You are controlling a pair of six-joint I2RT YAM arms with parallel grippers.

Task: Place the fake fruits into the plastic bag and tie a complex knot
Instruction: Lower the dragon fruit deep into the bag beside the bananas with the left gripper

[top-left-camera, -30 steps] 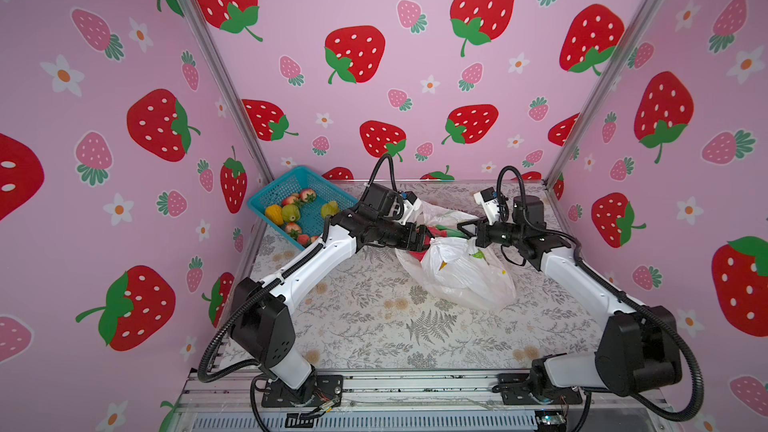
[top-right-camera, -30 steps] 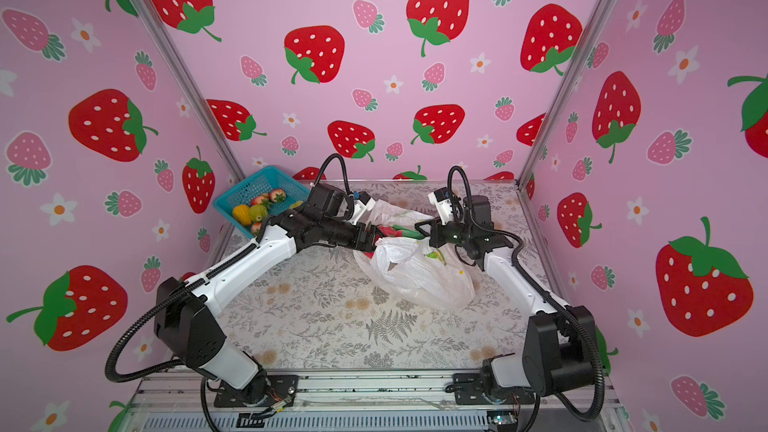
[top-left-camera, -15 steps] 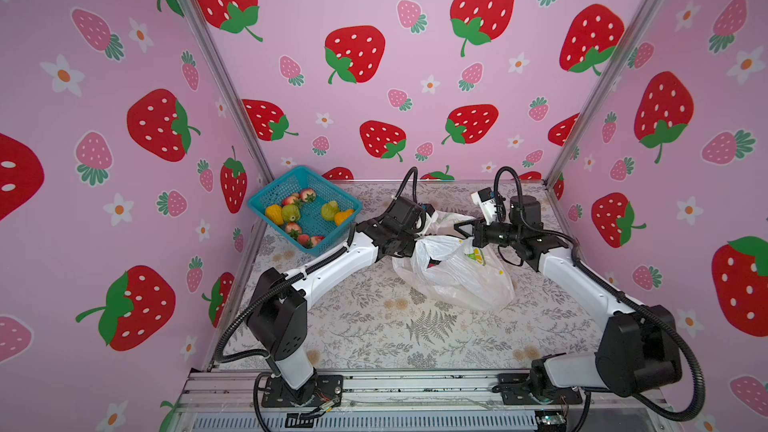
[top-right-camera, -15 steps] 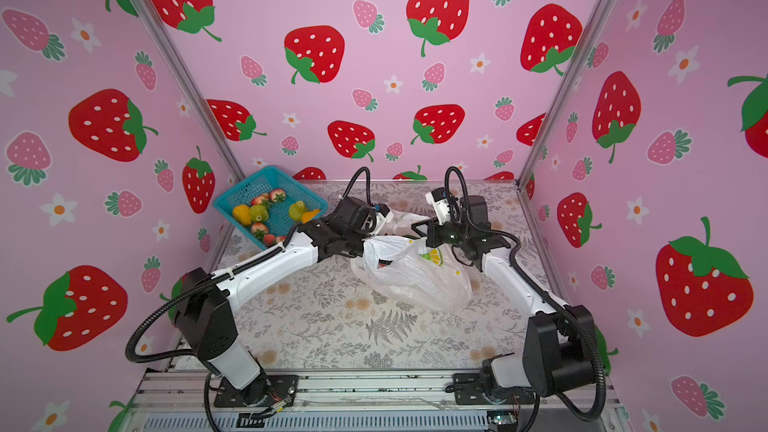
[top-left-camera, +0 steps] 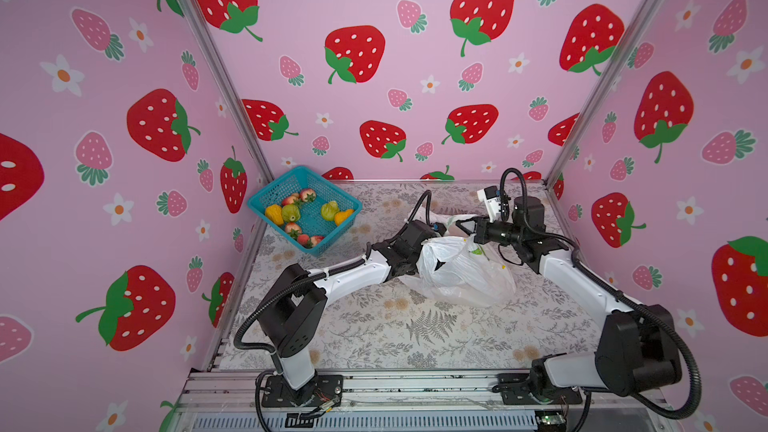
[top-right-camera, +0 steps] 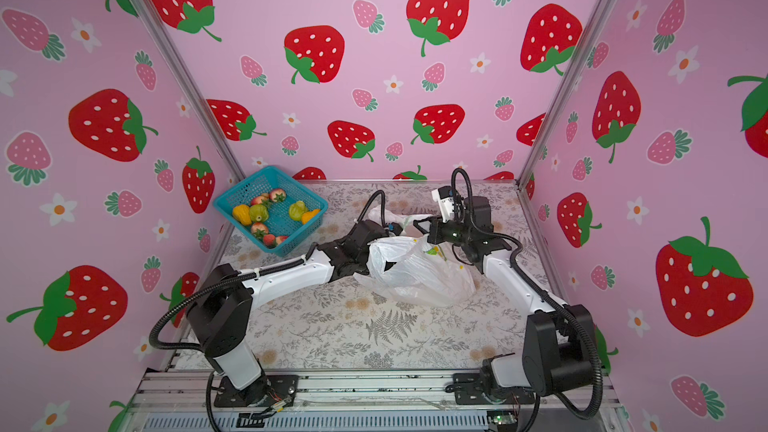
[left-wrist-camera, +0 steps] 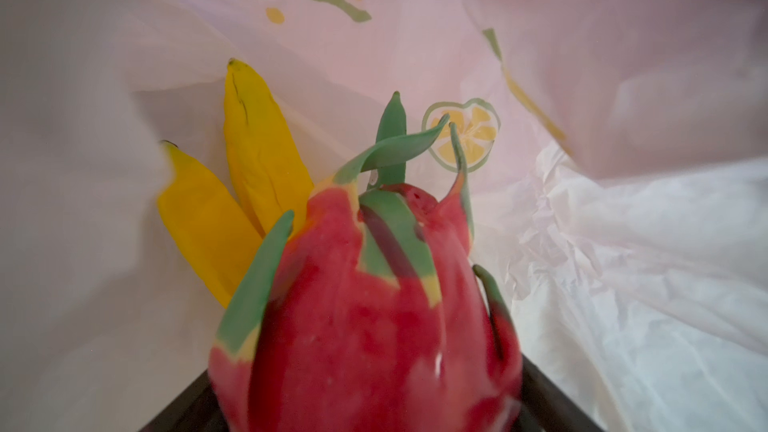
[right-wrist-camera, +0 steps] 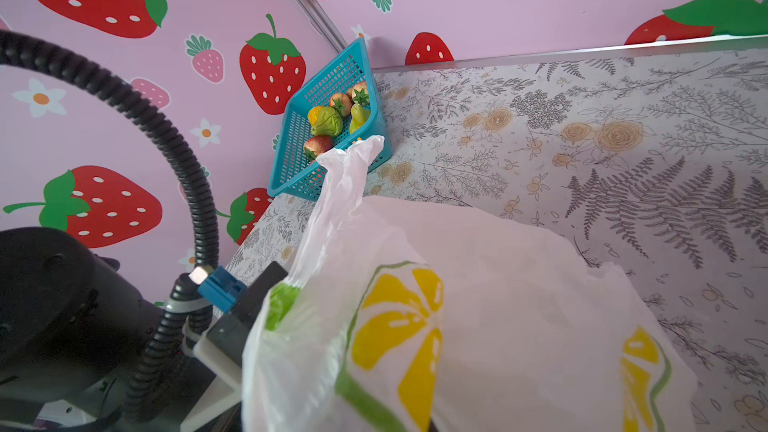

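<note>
The plastic bag (top-left-camera: 461,272) lies on the table in both top views, its mouth toward the back. My right gripper (top-left-camera: 463,224) is shut on the bag's upper rim and holds it up; in the right wrist view the bag (right-wrist-camera: 498,284) covers the jaws. My left gripper is hidden inside the bag mouth in both top views. In the left wrist view its jaws are wide open around a red dragon fruit (left-wrist-camera: 365,305) with green scales, inside the bag (left-wrist-camera: 623,263). Two yellow bananas (left-wrist-camera: 249,168) lie just beyond the fruit.
A teal mesh basket (top-left-camera: 266,197) stands at the back left corner with several fake fruits (top-left-camera: 291,213) in it. One bag handle (right-wrist-camera: 345,176) sticks up loose. Pink walls close in the left, back and right sides of the flower-patterned table (top-left-camera: 374,326).
My left arm has reached right and pushed its gripper, with the dragon fruit, into the bag mouth. The right gripper has kept its hold on the rim, almost still.
</note>
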